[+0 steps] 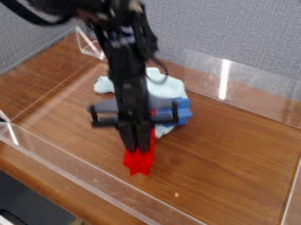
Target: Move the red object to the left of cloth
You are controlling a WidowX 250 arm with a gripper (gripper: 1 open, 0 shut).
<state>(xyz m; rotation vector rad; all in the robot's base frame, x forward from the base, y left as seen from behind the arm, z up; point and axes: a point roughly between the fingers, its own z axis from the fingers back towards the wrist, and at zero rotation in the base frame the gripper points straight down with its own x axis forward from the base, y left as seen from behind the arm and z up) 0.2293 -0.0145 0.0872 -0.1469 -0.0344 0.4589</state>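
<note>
With the gripper point(139, 156) pinching the red object point(140, 163) just above the bench point(53, 92), a shallow hold could let it slip before reaching the cloth's point(153, 90) left.

My end effector point(137, 149) points straight down over the middle of the desk point(53, 92), nearer the front edge than the back. The red object point(140, 162) sits directly beneath it, at its tip and, as far as the blur allows, raised off the desk. The cloth point(161, 90) lies behind my arm, toward the back of the desk, its right part showing beside my wrist. Transparent walls point(247, 83) stand along the desk's front, left and rear right edges, enclosing everything.
</note>
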